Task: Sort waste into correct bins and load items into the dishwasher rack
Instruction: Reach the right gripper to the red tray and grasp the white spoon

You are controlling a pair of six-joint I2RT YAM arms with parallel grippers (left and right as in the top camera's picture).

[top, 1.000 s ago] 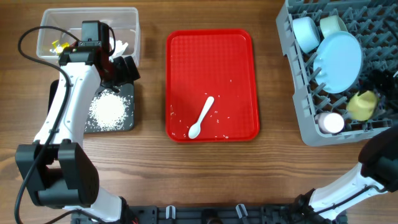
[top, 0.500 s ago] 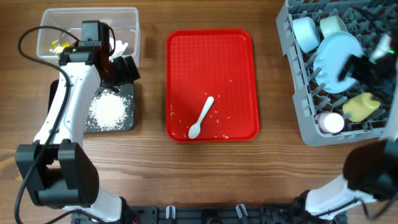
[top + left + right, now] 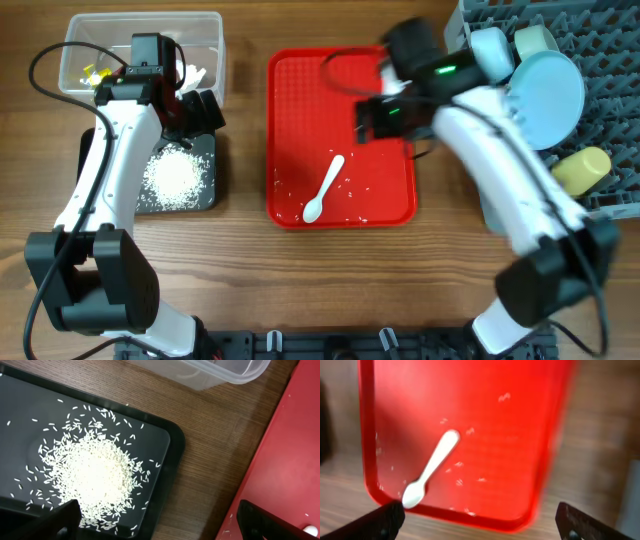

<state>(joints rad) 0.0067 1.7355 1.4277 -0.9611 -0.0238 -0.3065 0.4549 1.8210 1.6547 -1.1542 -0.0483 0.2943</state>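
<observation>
Overhead view: a brown wood-grain tabletop [image 3: 240, 280] fills the frame from edge to edge, its grain running left to right under even, soft light.

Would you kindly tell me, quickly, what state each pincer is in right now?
Left pincer: open, holding nothing.
Right pincer: open, holding nothing, above the red tray.

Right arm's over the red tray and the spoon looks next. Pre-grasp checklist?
1. Right pincer open: ok.
2. White plastic spoon lying free on red rectangular plastic tray: ok.
3. Right pincer centred over spoon: not ok, spoon sits off-centre in the wrist view.
4. Left pincer clear of red tray: ok, over shallow black tray.
5. Free spoon slot in grey plastic grid rack: cannot tell.
6. Red tray free of loose white rice grains: not ok.
</observation>
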